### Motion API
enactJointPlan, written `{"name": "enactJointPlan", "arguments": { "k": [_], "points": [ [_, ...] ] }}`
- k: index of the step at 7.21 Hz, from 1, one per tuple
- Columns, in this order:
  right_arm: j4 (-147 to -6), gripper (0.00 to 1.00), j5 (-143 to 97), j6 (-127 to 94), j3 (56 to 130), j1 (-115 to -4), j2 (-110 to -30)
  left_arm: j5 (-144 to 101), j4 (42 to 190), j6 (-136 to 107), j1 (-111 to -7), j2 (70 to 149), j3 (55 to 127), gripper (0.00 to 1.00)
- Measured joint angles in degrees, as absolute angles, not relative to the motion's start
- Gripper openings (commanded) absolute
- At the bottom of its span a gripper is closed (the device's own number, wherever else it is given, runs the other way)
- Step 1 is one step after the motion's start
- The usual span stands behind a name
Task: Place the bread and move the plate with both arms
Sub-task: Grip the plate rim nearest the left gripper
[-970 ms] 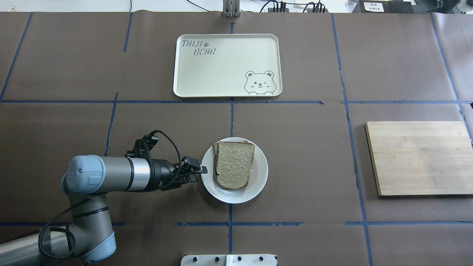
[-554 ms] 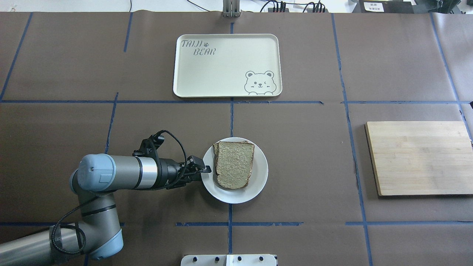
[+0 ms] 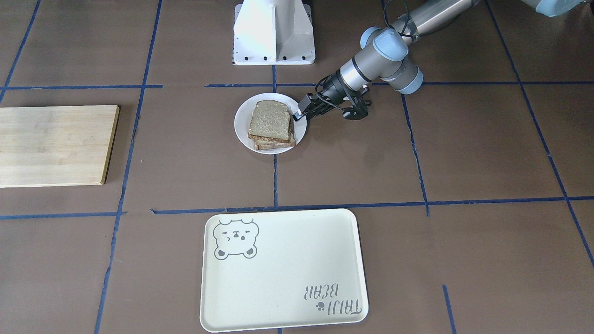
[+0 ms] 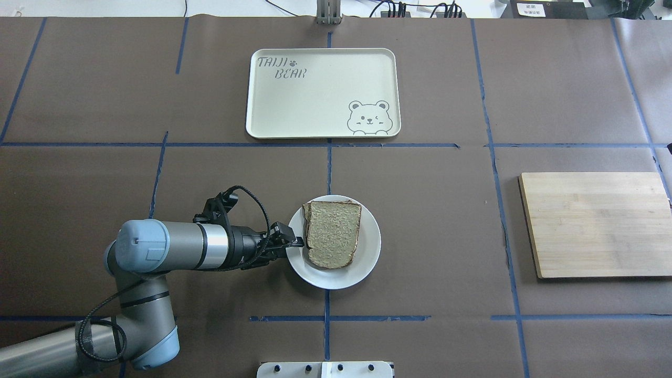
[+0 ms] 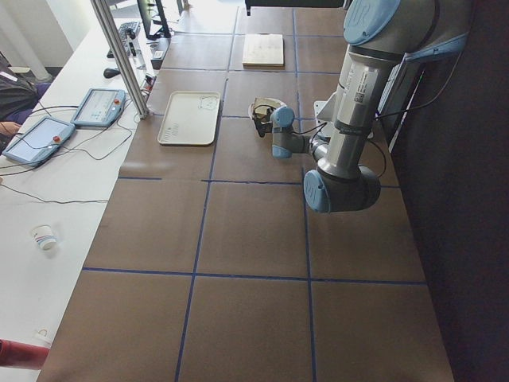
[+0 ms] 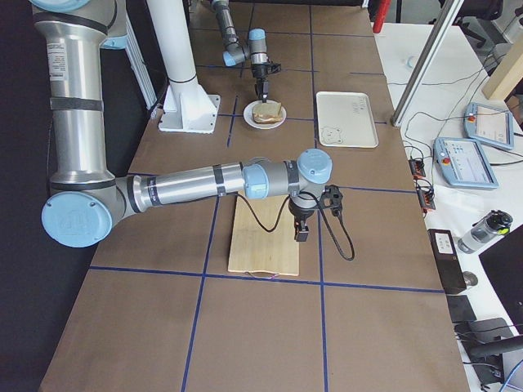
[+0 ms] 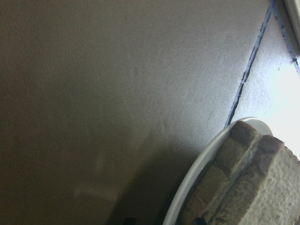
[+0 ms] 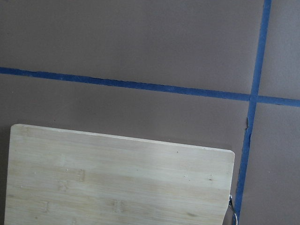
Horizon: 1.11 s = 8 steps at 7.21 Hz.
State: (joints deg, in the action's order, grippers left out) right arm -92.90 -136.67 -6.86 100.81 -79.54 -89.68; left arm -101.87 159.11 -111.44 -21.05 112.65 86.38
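The bread (image 4: 332,234) lies on top of a stack of slices on the small white plate (image 4: 367,252) at the table's near middle. Both also show in the front view, the bread (image 3: 270,121) on the plate (image 3: 241,125). My left gripper (image 4: 296,242) is low and tilted down at the plate's left rim, its tips over the rim edge. In the left wrist view the plate rim (image 7: 197,173) and the bread's crust (image 7: 248,187) fill the lower right, with two dark fingertips apart at the bottom edge. My right gripper (image 6: 301,235) hangs over the wooden board; I cannot tell its state.
A cream bear tray (image 4: 323,93) lies at the far middle. A wooden cutting board (image 4: 596,223) lies at the right and also shows in the right wrist view (image 8: 117,178). The white pedestal (image 3: 274,32) stands at the robot's side.
My left arm has moved right toward the plate. Its gripper tips, earlier just left of the rim, now reach over it. Plate and bread have not moved.
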Motion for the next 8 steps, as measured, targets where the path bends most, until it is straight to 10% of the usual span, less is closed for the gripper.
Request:
{"name": "enactJointPlan", "arguments": {
  "k": [2, 5, 8],
  "points": [
    [-92.9, 1.0, -136.67, -6.8, 100.67, -79.54, -89.72, -101.81, 159.09, -111.5, -21.01, 113.14, 85.73, 0.44],
    [-92.9, 1.0, -136.67, -6.77, 100.4, -79.54, -89.74, -101.91, 159.39, -111.7, -21.01, 113.61, 85.29, 0.08],
    [-92.9, 1.0, -136.67, -6.74, 100.37, -79.54, -89.85, -102.34, 159.86, -111.53, -21.06, 113.32, 86.03, 0.02]
  ]
}}
